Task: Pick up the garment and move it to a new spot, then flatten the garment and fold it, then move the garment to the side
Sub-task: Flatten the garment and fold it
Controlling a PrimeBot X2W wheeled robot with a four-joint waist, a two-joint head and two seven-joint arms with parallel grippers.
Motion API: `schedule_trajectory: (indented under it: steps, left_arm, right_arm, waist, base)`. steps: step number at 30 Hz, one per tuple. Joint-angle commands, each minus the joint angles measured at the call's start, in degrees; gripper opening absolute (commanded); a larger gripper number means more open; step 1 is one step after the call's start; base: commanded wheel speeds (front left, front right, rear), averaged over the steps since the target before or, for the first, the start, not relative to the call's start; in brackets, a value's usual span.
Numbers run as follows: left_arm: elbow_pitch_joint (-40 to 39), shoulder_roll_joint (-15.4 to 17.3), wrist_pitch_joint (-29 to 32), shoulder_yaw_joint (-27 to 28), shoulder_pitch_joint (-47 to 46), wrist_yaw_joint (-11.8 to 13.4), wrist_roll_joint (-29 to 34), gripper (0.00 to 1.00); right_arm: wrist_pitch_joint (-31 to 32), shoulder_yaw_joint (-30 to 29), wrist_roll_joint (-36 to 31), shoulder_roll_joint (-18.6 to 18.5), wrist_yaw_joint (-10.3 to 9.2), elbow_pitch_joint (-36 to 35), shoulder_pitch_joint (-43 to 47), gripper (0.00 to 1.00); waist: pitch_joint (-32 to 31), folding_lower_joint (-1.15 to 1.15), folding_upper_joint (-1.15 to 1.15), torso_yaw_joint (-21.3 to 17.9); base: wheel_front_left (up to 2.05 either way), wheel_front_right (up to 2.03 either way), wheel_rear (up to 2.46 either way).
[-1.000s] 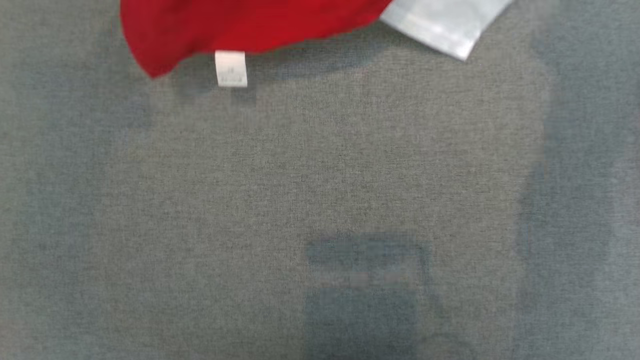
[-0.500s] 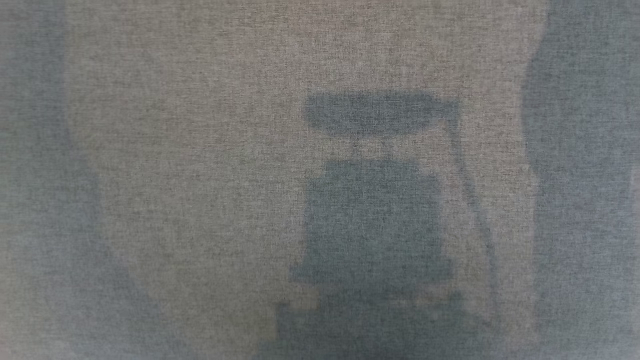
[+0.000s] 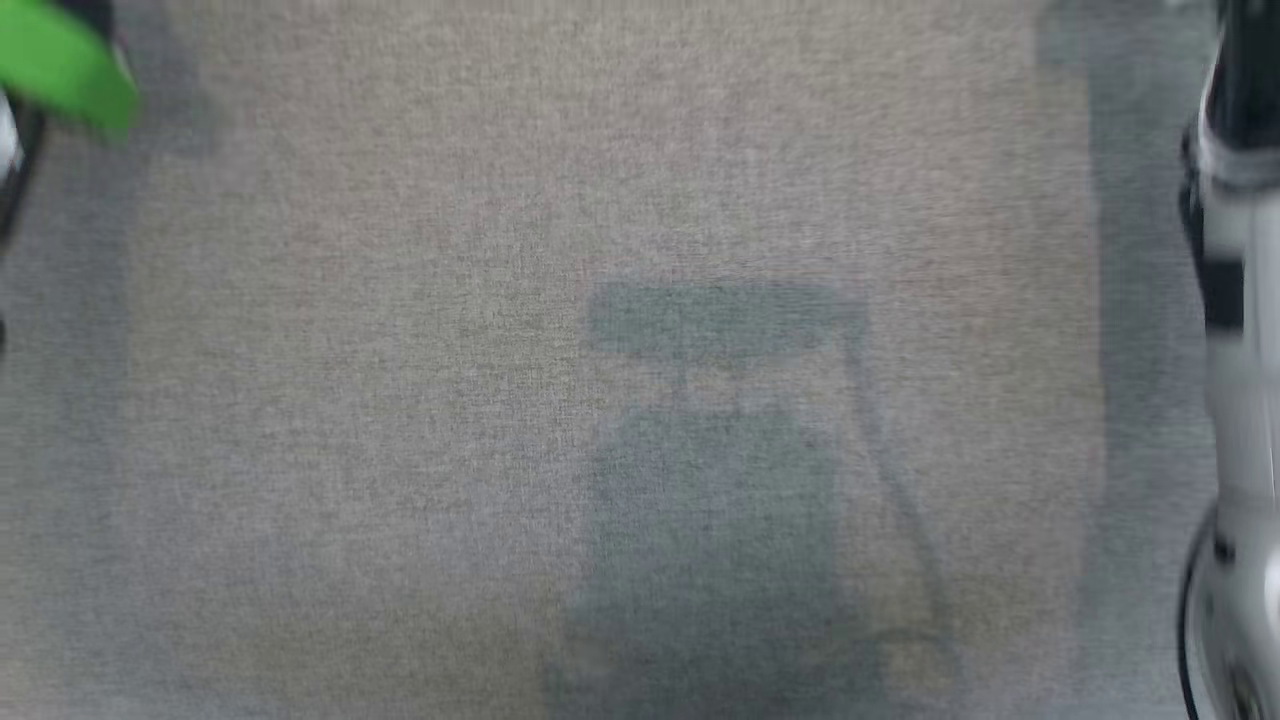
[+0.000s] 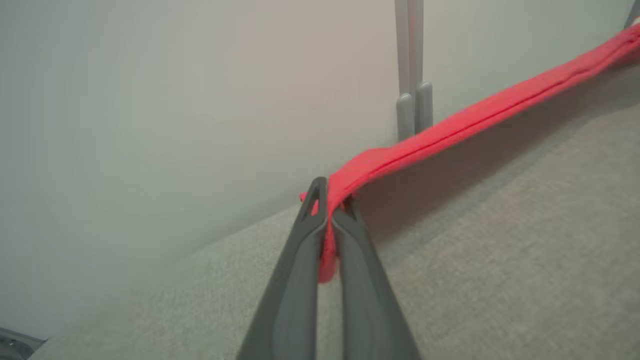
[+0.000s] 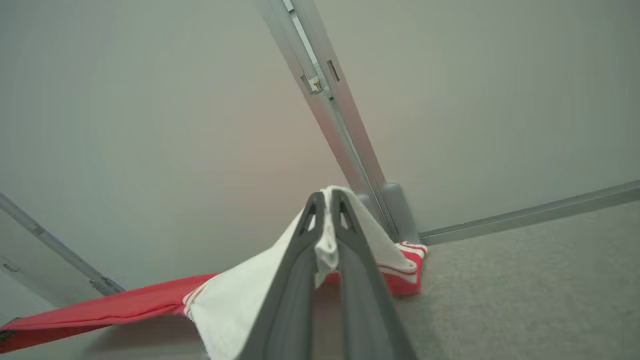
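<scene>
1. Left gripper (image 4: 330, 200): its fingers are pinched almost together on the red hem of the garment (image 4: 475, 120), with a fold of cloth squeezed just behind the tips. Gripping at an edge probably lets the cloth be pulled taut.
2. Garment: it is lifted off the table (image 4: 500, 260) and runs as a tight red band up and right from the left gripper, close to the wall (image 4: 150, 100), with its shadow on the table below. Held at two ends, it looks mid-carry, likely so that it lands spread rather than bunched.
3. Right gripper (image 5: 327, 200): its fingers are closed on the garment's white end, which drapes down either side of them. Red cloth with striped trim hangs beyond, beside the post (image 5: 330, 110).
4. Head view: the grey table lies before the robot, with a pale forearm (image 3: 1235, 300) at the right edge. I judge this to be the new spot, with flattening and folding not yet begun.
</scene>
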Motion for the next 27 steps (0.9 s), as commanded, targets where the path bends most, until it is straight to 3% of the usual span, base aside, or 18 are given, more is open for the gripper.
schedule_trajectory:
  steps: [1,6,12,21,27]
  left_arm:
    - [-1.5,1.6,-0.3,0.2,3.6,0.1,-0.2,0.00]
    - [-9.4,4.6,-0.3,3.8,19.9,0.9,-4.5,0.00]
    - [-18.9,6.9,-0.2,6.4,37.7,5.0,-5.5,0.00]
    - [-26.3,5.4,-0.2,5.7,60.6,12.1,-0.9,0.00]
    - [-30.7,3.7,0.3,3.6,70.4,15.9,-2.7,0.00]
  right_arm:
    - [1.0,-0.5,1.0,-1.4,0.01,-3.0,4.3,0.00]
    - [6.7,-2.6,2.3,-3.2,-0.03,-14.4,24.9,0.00]
    - [12.6,-6.0,1.0,-0.2,-0.04,-23.2,43.9,0.00]
    - [13.2,-4.1,0.6,2.3,-0.03,-25.7,64.7,0.00]
    - [10.1,-3.5,4.4,2.5,-0.03,-25.2,74.1,0.00]
  waist:
    - [-9.0,-0.01,0.42,-3.0]
    - [-15.7,-0.01,0.42,-3.0]
    - [-21.6,-0.01,0.42,-3.0]
    - [-26.3,-0.01,0.42,-3.6]
    - [-25.6,-0.01,0.42,-3.1]
  base:
    - [0.00,0.00,0.00]
    - [0.00,0.00,0.00]
    - [0.00,0.00,0.00]
    - [0.00,0.00,0.00]
    - [0.00,0.00,0.00]
